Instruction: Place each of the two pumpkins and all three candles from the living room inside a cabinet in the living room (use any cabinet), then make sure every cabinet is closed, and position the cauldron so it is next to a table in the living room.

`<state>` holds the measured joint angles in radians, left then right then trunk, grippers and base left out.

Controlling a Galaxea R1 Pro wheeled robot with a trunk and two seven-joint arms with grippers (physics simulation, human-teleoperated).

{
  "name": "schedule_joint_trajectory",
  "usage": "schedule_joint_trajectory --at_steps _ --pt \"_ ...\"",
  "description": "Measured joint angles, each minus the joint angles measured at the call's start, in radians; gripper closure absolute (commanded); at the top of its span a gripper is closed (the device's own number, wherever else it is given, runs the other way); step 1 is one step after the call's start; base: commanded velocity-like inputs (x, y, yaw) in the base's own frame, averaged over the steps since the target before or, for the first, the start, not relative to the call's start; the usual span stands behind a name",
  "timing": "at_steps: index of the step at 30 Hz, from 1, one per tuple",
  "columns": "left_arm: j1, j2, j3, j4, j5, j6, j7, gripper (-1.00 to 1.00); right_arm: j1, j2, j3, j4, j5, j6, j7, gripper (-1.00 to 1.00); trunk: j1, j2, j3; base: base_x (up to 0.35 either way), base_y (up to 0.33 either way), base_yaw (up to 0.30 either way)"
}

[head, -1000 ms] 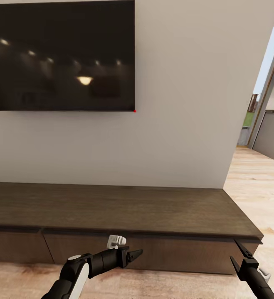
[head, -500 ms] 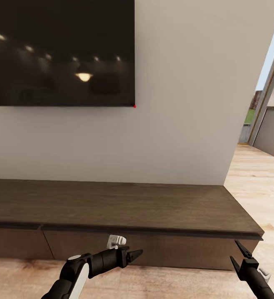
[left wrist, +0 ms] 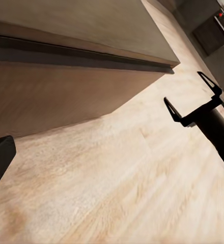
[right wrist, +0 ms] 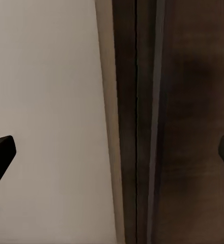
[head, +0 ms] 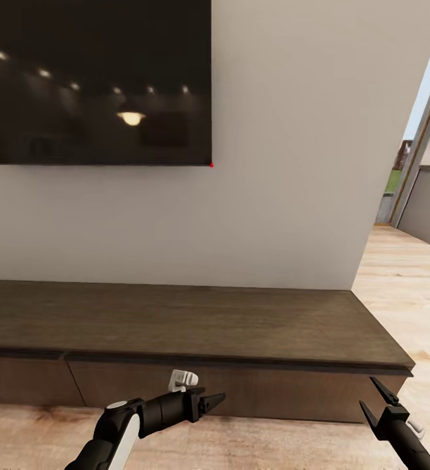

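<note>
The cabinet (head: 195, 326) is seen against the wall below the TV (head: 97, 78), its drawer fronts shut and top bare. The left gripper (head: 211, 399), fingers spread, is held just before a drawer front. The right gripper (head: 376, 399), fingers spread, is held beside the cabinet's right end.

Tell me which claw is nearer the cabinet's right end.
Right. The right claw sits just below the cabinet at its right end; the left claw hangs before the rightmost drawer front.
</note>
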<state>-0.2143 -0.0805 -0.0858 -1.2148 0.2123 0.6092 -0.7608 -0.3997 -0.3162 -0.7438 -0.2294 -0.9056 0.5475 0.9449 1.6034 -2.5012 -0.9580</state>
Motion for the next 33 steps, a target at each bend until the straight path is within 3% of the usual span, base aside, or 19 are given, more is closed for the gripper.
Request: schedule_joint_trajectory --at_steps 2,33 --pt "0.000 0.000 0.000 0.001 -0.001 -0.001 -0.004 -1.00 0.000 -0.001 0.000 0.000 0.000 0.003 0.000 -1.00 0.001 0.000 -0.008 0.000 0.000 0.000" --pt "0.000 -0.001 0.000 0.003 -0.002 -0.001 -0.008 -1.00 0.000 -0.001 0.000 0.000 0.000 0.007 0.001 -1.00 0.001 -0.001 -0.008 0.047 0.000 0.000"
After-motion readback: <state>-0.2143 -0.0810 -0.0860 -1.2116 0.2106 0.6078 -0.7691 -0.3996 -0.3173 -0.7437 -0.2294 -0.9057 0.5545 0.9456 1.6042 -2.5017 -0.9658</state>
